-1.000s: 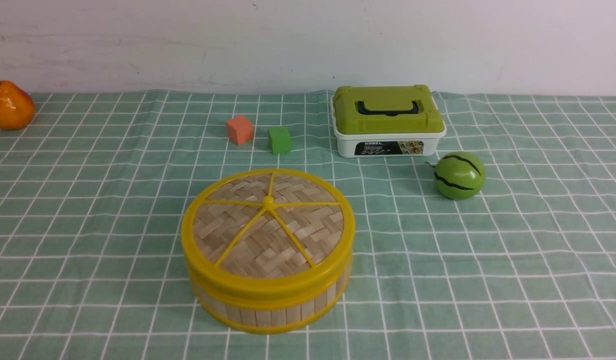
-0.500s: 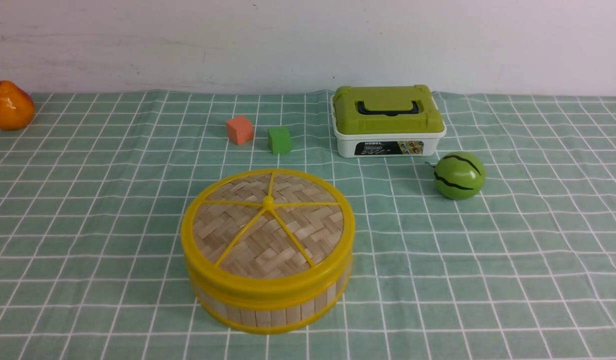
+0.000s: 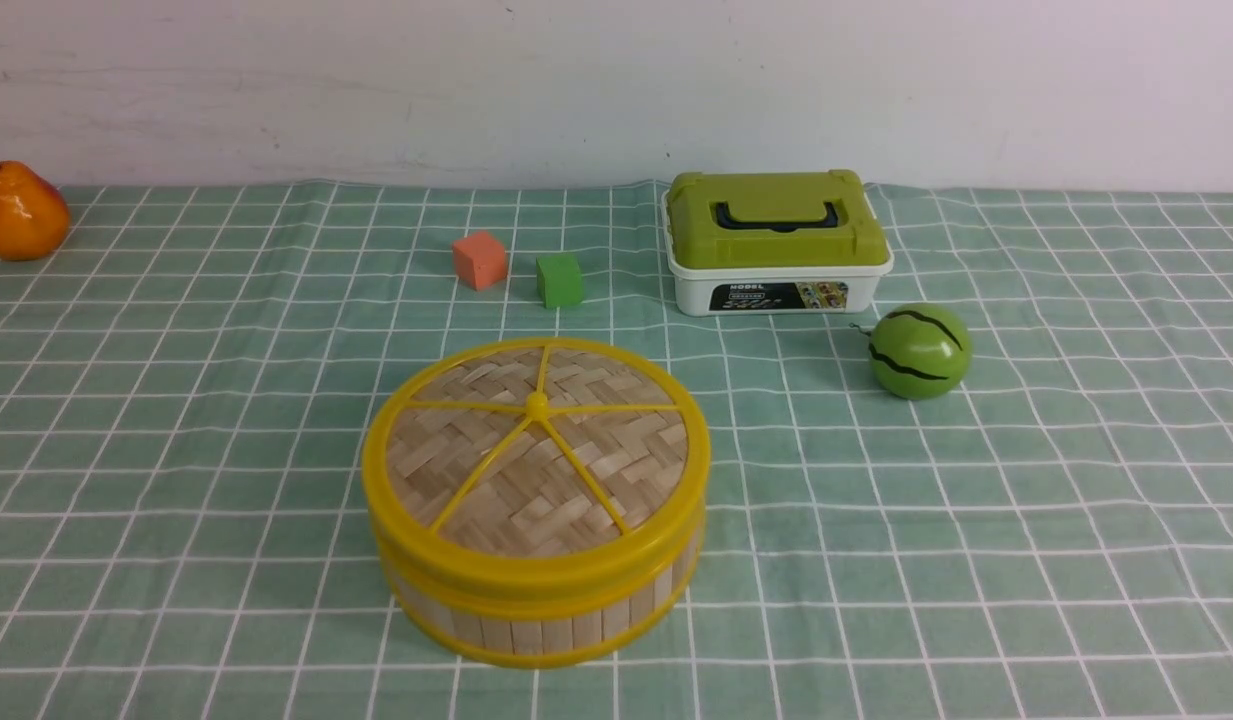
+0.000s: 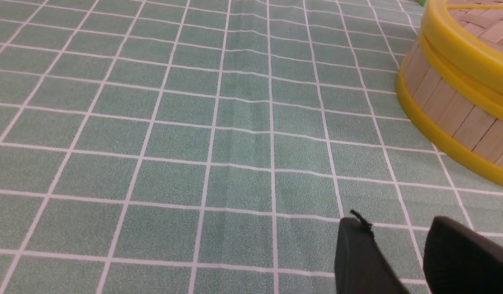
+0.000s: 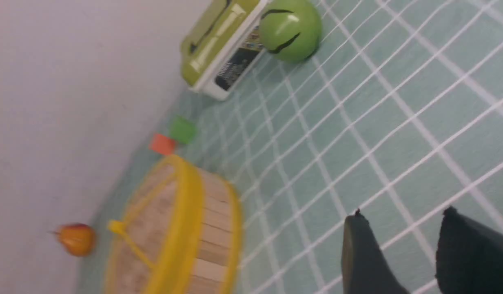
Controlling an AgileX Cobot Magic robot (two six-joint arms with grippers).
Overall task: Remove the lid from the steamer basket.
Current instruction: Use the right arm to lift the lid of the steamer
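The lid [image 3: 536, 455] caps the steamer basket [image 3: 536, 628], tablecloth [image 3: 176, 450] showing all around.

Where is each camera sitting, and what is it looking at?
Front view: between the arms, looking forward over the tablecloth at the lid on the steamer basket; no arm shows.
Left wrist view: on the left arm, looking low across the tablecloth; left gripper open, basket edge in sight.
Right wrist view: on the right arm, tilted, blurred; right gripper open, basket and green box ahead.
All three show the steamer basket.
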